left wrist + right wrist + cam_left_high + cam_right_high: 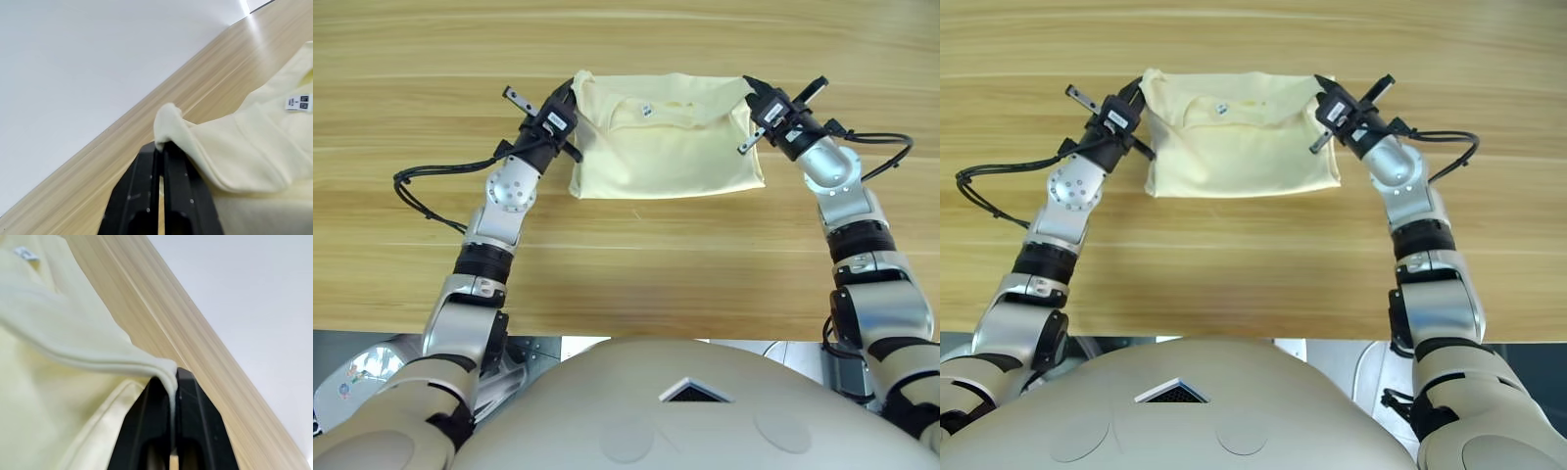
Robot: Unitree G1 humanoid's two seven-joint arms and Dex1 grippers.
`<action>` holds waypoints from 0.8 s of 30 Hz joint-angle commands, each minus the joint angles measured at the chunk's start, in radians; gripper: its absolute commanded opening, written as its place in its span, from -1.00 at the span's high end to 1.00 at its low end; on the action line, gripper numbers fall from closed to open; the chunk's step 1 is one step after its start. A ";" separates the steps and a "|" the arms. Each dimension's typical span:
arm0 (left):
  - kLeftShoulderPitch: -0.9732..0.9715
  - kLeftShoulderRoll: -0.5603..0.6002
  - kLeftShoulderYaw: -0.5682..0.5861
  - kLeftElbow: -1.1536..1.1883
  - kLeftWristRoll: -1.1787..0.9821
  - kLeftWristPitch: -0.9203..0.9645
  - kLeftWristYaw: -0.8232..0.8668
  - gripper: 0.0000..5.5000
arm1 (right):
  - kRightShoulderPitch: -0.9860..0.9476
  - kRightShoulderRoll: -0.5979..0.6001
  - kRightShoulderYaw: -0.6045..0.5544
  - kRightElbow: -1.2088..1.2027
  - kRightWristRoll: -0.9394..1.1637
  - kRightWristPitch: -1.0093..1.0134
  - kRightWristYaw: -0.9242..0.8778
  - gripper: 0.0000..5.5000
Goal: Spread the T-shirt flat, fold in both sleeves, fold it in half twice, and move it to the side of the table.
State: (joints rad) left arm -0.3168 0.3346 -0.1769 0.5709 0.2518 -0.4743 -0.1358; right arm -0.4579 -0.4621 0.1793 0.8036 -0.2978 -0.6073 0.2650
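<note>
A pale yellow T-shirt lies folded into a rectangle on the wooden table, its collar and white label facing up near the far edge. My left gripper is shut on the shirt's far left corner. In the left wrist view that corner of the T-shirt bunches between the black fingers. My right gripper is shut on the far right corner. The right wrist view shows a hem of the T-shirt pinched between its fingers. Both held corners are raised slightly.
Bare wood stretches on every side of the shirt, with wide room to the left, right and near the front edge. Black cables loop off both forearms over the tabletop.
</note>
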 commanded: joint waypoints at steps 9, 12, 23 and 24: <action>-0.218 -0.065 -0.013 0.342 0.029 -0.052 0.041 1.00 | -0.205 0.078 0.048 0.299 -0.093 0.022 -0.155 1.00; -0.291 -0.082 -0.004 0.451 0.022 -0.047 0.039 0.89 | -0.263 0.104 0.039 0.365 -0.085 0.057 -0.187 0.76; -0.530 -0.127 0.073 0.748 -0.018 0.174 0.035 0.26 | -0.423 0.181 -0.011 0.530 -0.064 0.308 -0.307 0.08; -0.532 -0.128 0.077 0.755 -0.019 0.189 0.033 0.22 | -0.426 0.185 -0.015 0.534 -0.062 0.326 -0.315 0.03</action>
State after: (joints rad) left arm -0.8263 0.2128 -0.1091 1.3016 0.2371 -0.3281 -0.0974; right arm -0.8512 -0.2858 0.1811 1.3174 -0.3737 -0.3277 -0.0273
